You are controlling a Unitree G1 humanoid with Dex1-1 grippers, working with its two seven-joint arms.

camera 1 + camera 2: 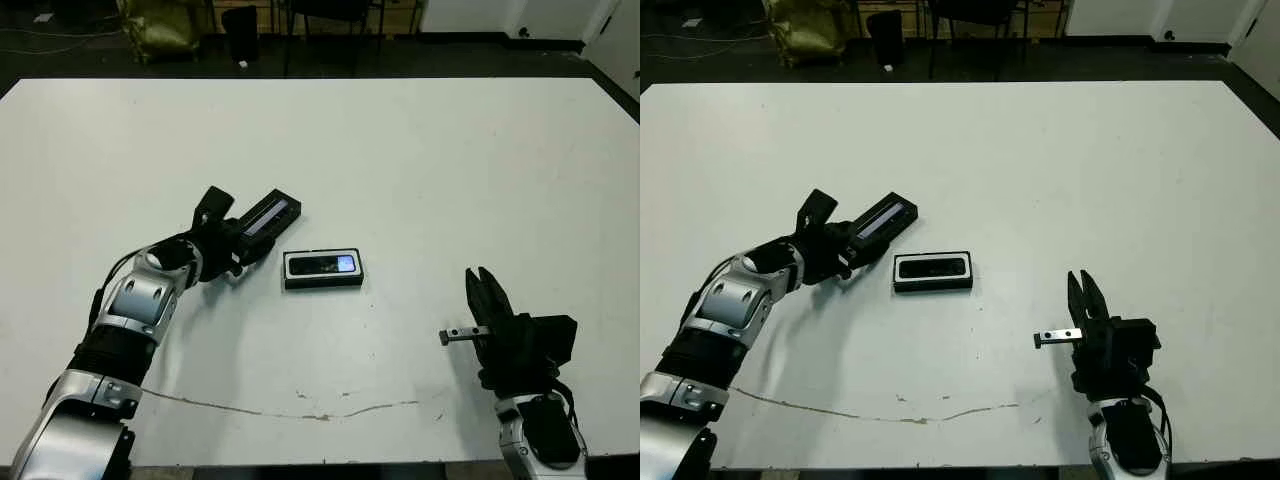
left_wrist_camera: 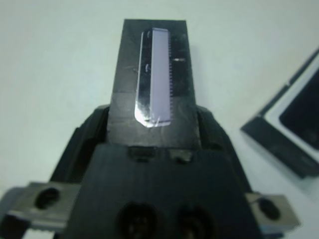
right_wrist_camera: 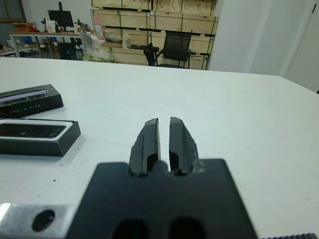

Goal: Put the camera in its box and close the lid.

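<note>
Camera seated in box mid-table; lid clamped in left gripper, unfitted; right gripper narrowed, empty.

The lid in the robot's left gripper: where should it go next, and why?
Probably a short carry toward the box, then down onto it. The lid is clamped in the left gripper beside the box, tilted and off to one side. The camera already lies in the white-lined box, so only the closing looks left. The right gripper rests shut, away from both.
</note>
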